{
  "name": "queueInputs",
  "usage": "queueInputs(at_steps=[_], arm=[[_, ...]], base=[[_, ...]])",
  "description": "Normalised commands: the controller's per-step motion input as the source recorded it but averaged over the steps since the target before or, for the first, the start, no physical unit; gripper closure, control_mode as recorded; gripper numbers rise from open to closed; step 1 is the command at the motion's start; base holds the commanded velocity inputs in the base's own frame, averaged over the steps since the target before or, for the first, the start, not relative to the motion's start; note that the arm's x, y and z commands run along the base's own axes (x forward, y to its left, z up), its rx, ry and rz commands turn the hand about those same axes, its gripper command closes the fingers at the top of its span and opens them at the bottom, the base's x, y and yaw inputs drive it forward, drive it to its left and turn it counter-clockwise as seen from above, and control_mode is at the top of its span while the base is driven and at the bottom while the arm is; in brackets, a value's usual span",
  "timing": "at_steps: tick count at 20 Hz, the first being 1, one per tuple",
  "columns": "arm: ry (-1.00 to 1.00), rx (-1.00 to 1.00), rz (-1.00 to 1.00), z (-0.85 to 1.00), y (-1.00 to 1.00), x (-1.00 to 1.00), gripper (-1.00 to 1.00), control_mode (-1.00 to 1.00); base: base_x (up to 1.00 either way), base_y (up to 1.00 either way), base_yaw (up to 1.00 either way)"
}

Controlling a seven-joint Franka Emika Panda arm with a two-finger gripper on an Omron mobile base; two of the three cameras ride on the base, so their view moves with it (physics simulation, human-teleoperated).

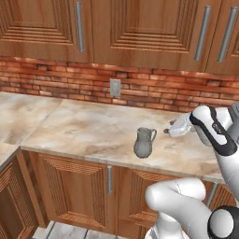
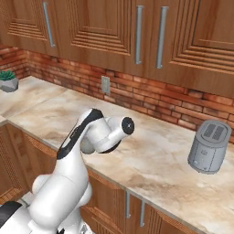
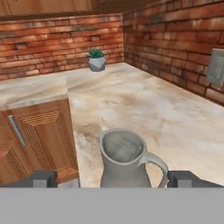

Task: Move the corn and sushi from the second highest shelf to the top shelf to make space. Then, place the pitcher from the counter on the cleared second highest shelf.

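Grey metal pitcher point(image 3: 124, 159) stands upright on the marble worktop point(image 1: 93, 126) — unlabelled — in front of the gripper's point(image 3: 113, 179) wide-open, empty jaws.

Light is even and soft, bright throughout, with no glare. The pitcher point(image 1: 144, 143) ahead of the end effector point(image 3: 113, 178) casts no visible shadow on the bench point(image 1: 88, 126). Rendered textures look slightly blurred and blocky.

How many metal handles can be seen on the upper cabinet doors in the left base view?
3: one handle on the left door and two handles on the doors at right. More may lie outside the picture.
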Motion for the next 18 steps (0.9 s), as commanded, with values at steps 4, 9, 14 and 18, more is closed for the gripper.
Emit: queueInputs(at_steps=[4, 9, 14, 18], arm=[[-0.10, -0.08, 0.28, -0.20, 0.00, 0.00, -1.00, -1.00], [-0.10, -0.02, 0.26, -0.27, 0.00, 0.00, -1.00, -1.00], [0.00, 0.00, 0.10, -0.12, 0.04, 0.08, -1.00, -1.00], [0.00, 0.00, 0.00, 0.00, 0.04, 0.22, -1.00, -1.00]], base=[[0.00, 0.00, 0.00], [0.00, 0.00, 0.00], [0.00, 0.00, 0.00], [0.00, 0.00, 0.00]])
